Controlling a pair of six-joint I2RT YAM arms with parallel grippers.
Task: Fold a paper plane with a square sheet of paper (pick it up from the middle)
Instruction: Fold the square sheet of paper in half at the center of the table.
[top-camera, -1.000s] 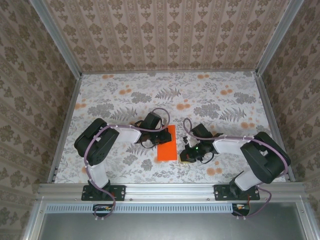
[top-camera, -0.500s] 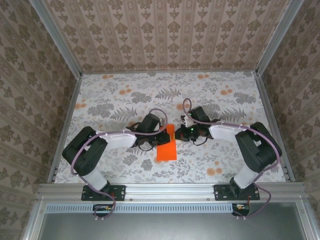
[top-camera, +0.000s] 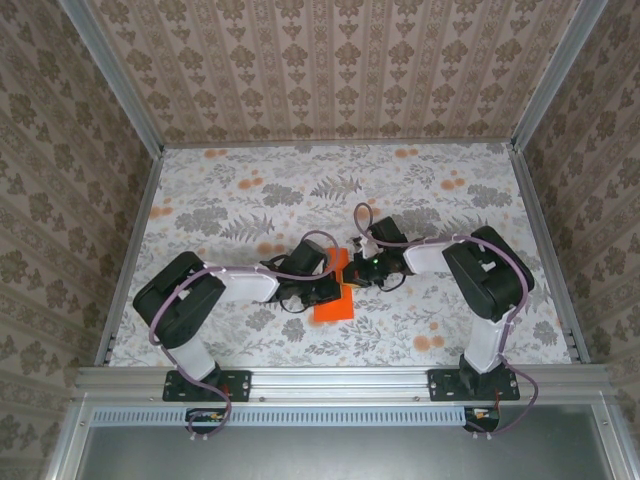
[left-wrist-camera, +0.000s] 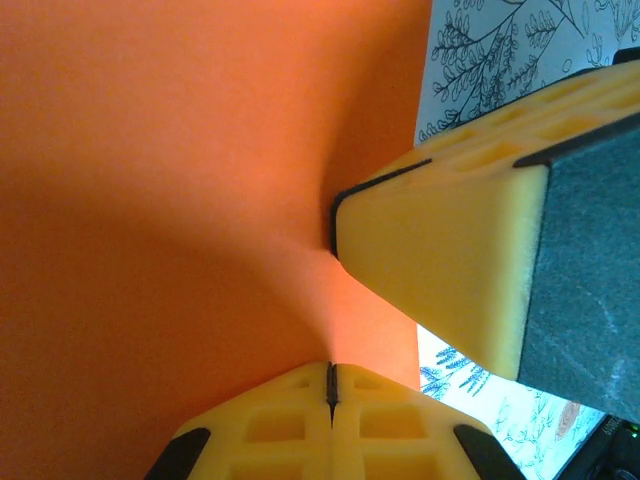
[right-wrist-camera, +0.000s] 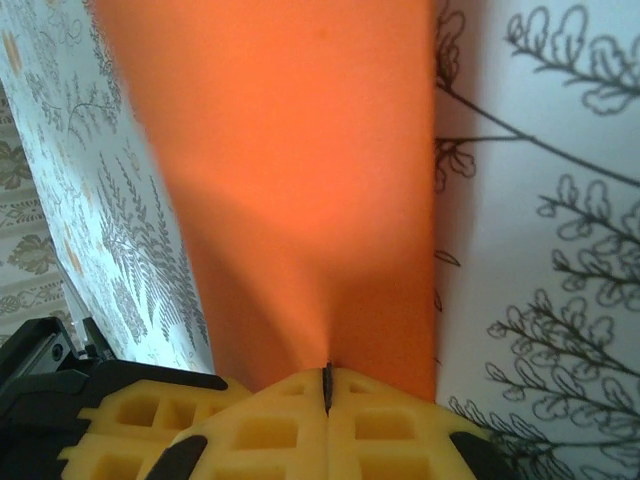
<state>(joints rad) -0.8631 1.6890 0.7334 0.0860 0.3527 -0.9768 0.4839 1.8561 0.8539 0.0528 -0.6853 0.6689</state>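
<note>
Orange paper — upper half hidden

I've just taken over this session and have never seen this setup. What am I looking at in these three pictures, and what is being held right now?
These are two robot arms bolted at the near edge of a flower-printed table. The wide picture comes from a fixed camera above and behind them, so the left arm is on the left and the right arm on the right. The other two pictures come from a small camera on each wrist, looking along its yellow foam fingers.

Between the arms is an orange sheet of paper. The left end effector is shut but empty, its tips resting on the flat paper. The right end effector is also shut but empty, at the same sheet from the other side. The yellow block in the left wrist picture is likely one of its fingers.
</note>
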